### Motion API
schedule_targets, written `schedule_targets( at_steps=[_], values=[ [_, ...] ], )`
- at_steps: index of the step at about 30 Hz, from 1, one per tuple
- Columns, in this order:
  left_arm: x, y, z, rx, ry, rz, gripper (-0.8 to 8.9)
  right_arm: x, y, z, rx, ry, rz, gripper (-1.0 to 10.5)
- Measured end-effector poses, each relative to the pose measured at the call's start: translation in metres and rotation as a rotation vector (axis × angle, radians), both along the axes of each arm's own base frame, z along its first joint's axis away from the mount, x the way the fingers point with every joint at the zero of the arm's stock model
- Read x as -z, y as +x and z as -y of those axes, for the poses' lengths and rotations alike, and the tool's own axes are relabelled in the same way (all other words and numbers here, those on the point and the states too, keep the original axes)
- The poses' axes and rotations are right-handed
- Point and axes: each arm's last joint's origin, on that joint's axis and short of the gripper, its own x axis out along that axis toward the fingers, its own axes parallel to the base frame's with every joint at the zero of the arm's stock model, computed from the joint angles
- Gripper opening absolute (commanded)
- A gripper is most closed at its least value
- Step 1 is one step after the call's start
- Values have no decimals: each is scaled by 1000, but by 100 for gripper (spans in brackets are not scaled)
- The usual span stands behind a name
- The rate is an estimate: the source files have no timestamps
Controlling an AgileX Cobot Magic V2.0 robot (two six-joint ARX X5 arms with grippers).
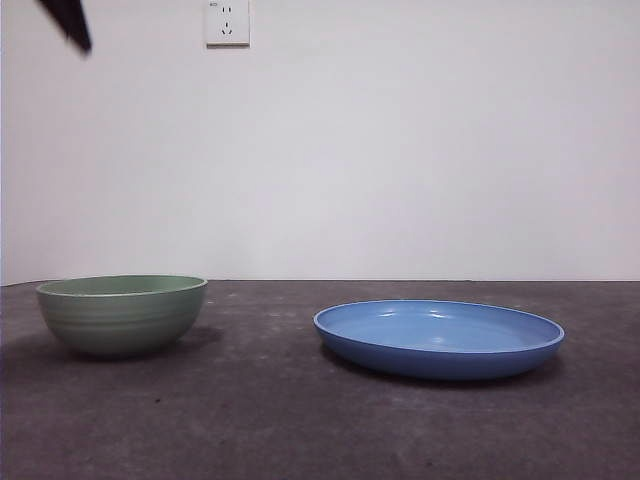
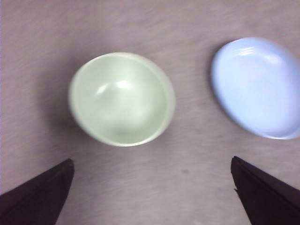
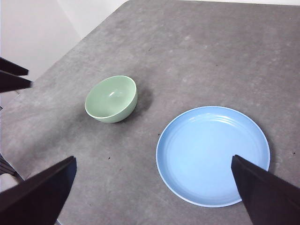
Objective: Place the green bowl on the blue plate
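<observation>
Left wrist view: the left gripper [image 2: 150, 197] hangs above the green bowl [image 2: 122, 98], jaws spread wide, though narrower than the bowl, and holding nothing.
Right gripper [image 3: 152, 197]: waits higher up, over the blue plate [image 3: 213, 154], jaws likewise wide apart and empty.
Black tip [image 1: 68, 22]: a dark arm part at the front view's top corner, on the bowl's side; likely the left arm, judging by what its wrist camera sees.
Green bowl, place: upright on the grey table [image 1: 300, 420], beside the blue plate and clearly apart from it, not touching.
Blue plate, place: flat on the table, nothing in it.
Handling, as a judgement: the bowl looks rigid, light and smooth, possibly slippery; a dropped bowl might chip.
Where to grip: one jaw inside and one outside the rim seems safest, since the rounded wall could slide out of a squeeze.
Count: one bowl, one plate, two grippers, one wall socket [image 1: 227, 22].
</observation>
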Motion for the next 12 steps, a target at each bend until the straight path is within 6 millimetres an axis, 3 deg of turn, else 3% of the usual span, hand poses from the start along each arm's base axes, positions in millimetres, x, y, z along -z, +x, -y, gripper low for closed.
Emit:
schedule_targets(
  at_steps=[6, 12],
  values=[
    [28, 34, 3, -109, 157, -107, 655, 2, -1, 0, 2, -7, -27, 616],
    [56, 68, 9, -127, 187, -174, 653, 3, -2, 1, 1, -10, -37, 616]
  ],
)
